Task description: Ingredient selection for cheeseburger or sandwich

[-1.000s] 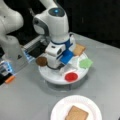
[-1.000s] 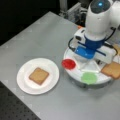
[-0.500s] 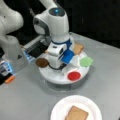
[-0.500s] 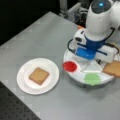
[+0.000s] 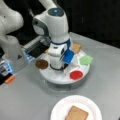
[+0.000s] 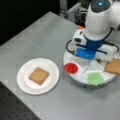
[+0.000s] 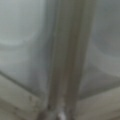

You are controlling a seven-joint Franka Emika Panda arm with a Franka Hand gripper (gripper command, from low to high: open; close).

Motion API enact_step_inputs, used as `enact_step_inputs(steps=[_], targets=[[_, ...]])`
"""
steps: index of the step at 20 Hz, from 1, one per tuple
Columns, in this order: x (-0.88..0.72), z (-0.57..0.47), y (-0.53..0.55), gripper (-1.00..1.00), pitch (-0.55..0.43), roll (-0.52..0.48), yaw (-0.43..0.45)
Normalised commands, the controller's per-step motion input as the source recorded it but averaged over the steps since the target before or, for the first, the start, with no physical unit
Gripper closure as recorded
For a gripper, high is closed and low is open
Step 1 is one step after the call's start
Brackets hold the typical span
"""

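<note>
- In a front view the arm stands over the round tray, its hand low at the tray's middle; patty at left, red disc near right, lettuce right, toast far. A second toast lies on the plate, nearest the camera.
- In a front view the hand is hidden under the blue-banded wrist; whether its fingers are apart or together cannot be told. Plate left, tray right.
- Wrist view: only pale tray dividers, very close. A clean pick would likely need the hand centred over one piece, clear of the dividers.
</note>
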Motion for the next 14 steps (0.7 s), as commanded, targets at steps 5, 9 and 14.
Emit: enact_step_inputs(steps=[5,9,14], targets=[[-0.16,-0.29,0.0,-1.0,-0.236,-0.049,0.528],[-0.16,-0.31,0.01,-1.0,-0.199,-0.008,0.522],[-0.17,-0.33,0.03,-1.0,-0.174,0.007,0.428]])
